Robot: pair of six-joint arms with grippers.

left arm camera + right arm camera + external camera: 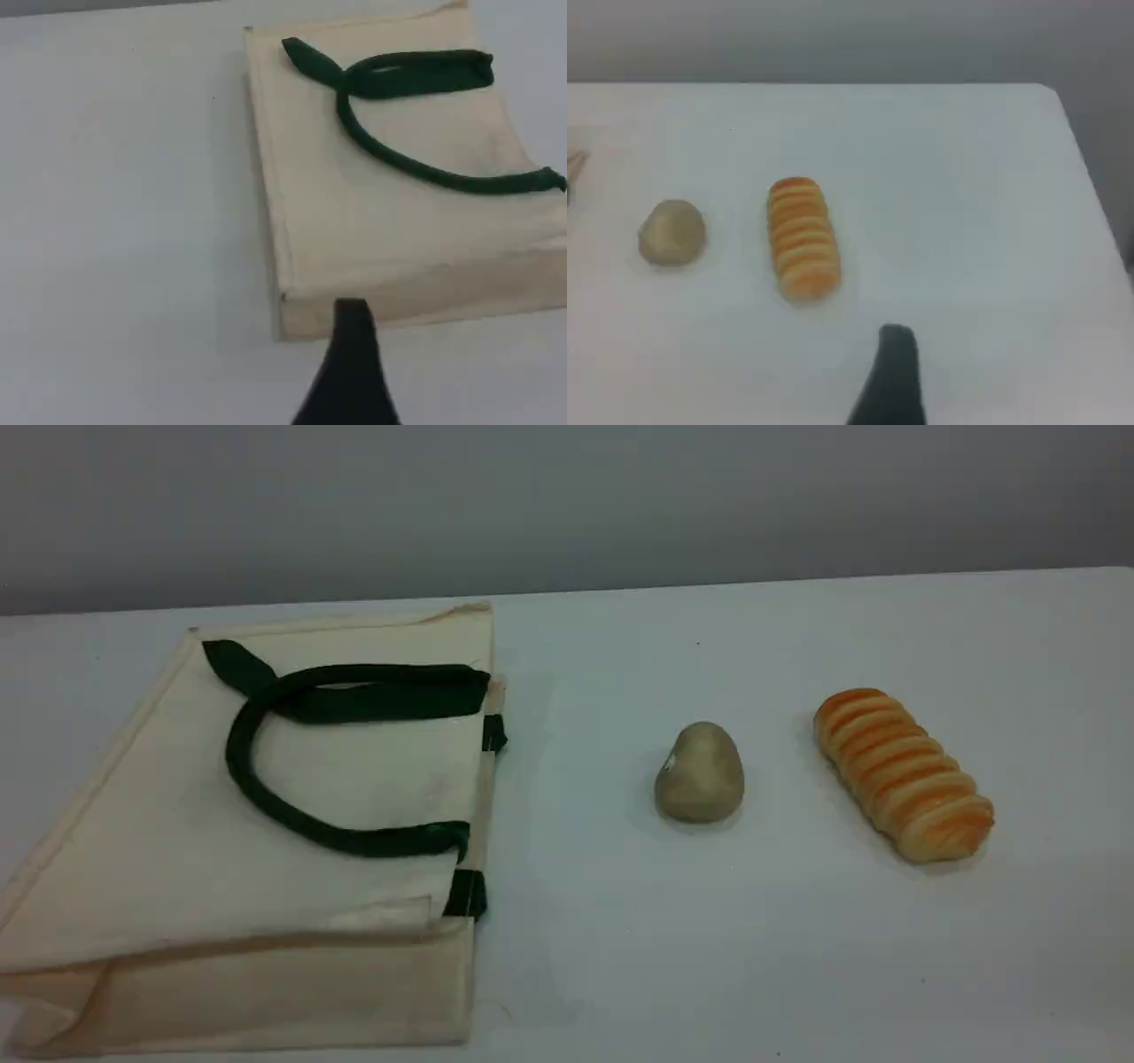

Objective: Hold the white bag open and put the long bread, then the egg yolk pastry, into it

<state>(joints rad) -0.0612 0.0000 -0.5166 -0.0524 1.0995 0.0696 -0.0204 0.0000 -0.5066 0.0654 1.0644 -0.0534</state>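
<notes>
- Grey wall (567, 496) stands behind a white desk (620, 957).
- The white bag (177, 850) lies flat on the left side of the desk. Its open end points to the right, toward the food.
- One dark green handle (239, 771) lies in a loop on top of the bag. Small green tabs (493, 733) peek out at the bag's right edge.
- The egg yolk pastry (700, 772) sits on the desk near the middle, well apart from the bag. It is small, round and beige.
- The long bread (904, 775) lies on the desk just to the right of the pastry. They are near each other but do not touch. The bread is orange with pale stripes across it.
- My left pincer (353, 320) is open and holds nothing. In my left wrist view its dark tip shows in front of the near edge of the bag. It does not touch the cloth.
- My right pincer (896, 343) is open too and holds nothing. In my right wrist view its dark tip shows over bare desk. The bread is ahead and a bit to the left, and the pastry is farther left.
- Neither arm shows in the scene view.
</notes>
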